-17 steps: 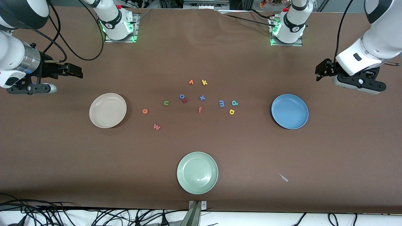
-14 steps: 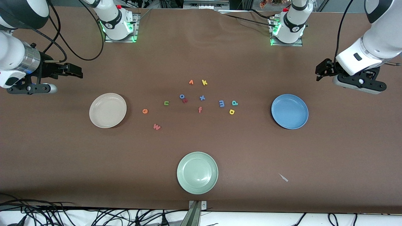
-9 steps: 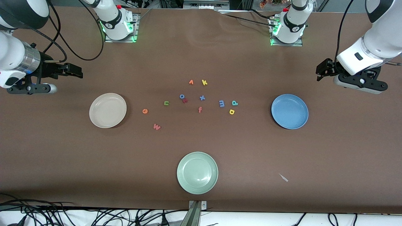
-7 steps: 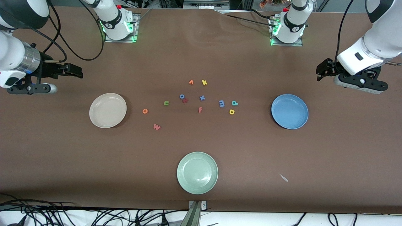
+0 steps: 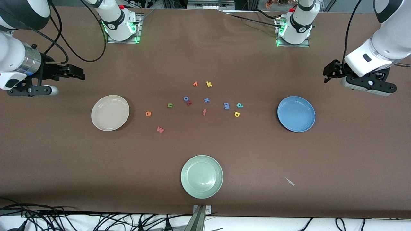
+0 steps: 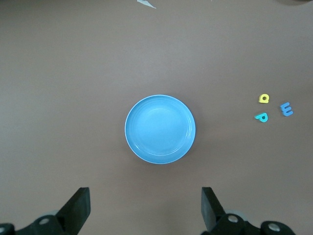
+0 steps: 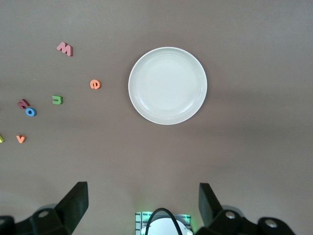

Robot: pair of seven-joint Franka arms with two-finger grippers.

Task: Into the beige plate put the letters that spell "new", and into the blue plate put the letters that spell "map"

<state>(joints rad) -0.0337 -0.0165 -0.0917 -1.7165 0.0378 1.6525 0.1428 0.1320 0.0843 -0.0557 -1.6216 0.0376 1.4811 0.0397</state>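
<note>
The beige plate (image 5: 110, 112) (image 7: 167, 85) lies toward the right arm's end of the table and holds nothing. Beside it lie the orange e (image 5: 148, 113) (image 7: 95, 84), green n (image 5: 170, 105) (image 7: 57, 99) and pinkish-red w (image 5: 160, 129) (image 7: 64, 48). The blue plate (image 5: 296, 114) (image 6: 160, 129) lies toward the left arm's end, also bare. The blue m (image 5: 226, 106) (image 6: 286, 109), teal p (image 5: 240, 105) (image 6: 261, 117) and yellow a (image 5: 237, 114) (image 6: 264, 98) lie beside it. My right gripper (image 5: 75, 72) (image 7: 142, 208) hovers open beside the beige plate. My left gripper (image 5: 330, 72) (image 6: 145, 210) hovers open beside the blue plate.
A pale green plate (image 5: 201, 176) lies nearest the front camera. Other letters lie mid-table: blue o (image 5: 186, 98), blue x (image 5: 206, 100), red-orange f (image 5: 204, 112), orange v (image 5: 195, 84), yellow k (image 5: 209, 84). A small paper scrap (image 5: 290, 182) lies nearer the front camera than the blue plate.
The left arm's hand has not moved. The right arm, the letters and the plates have not moved.
</note>
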